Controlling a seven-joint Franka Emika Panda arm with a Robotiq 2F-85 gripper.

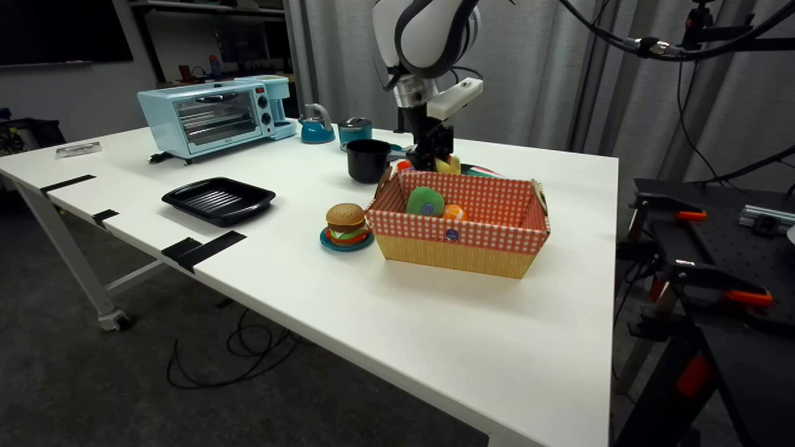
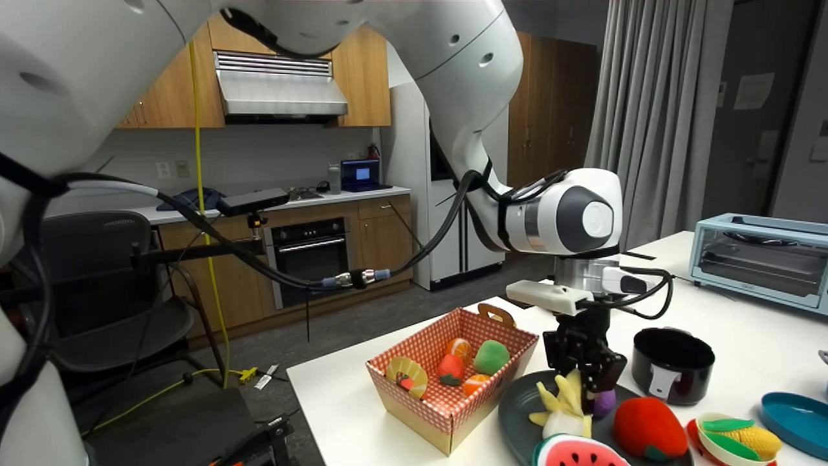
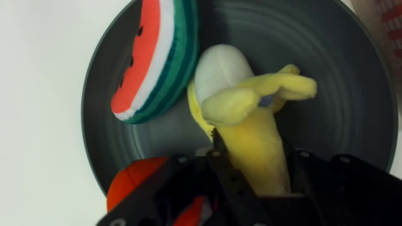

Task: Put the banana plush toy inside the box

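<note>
The banana plush toy (image 3: 248, 128) is pale yellow with a white tip and peeled flaps. It lies on the dark grey plate (image 3: 345, 94); it also shows in both exterior views (image 1: 448, 166) (image 2: 561, 408). My gripper (image 3: 251, 144) points down over the plate, with a finger along each side of the banana's lower body, closing on it. The gripper also shows in an exterior view (image 2: 585, 382). The box (image 2: 414, 414) with its red-and-white checkered rim stands close beside the plate. It also shows in an exterior view (image 1: 459, 254), and its edge in the wrist view (image 3: 394, 28).
The box holds a green plush (image 2: 491, 358), a strawberry (image 2: 451, 370) and several fruit pieces. A watermelon plush (image 3: 157, 62), a red plush (image 2: 649, 427) and a purple plush (image 2: 605, 402) lie around the banana. A black pot (image 2: 673, 362) and a toy burger (image 1: 346, 223) stand nearby.
</note>
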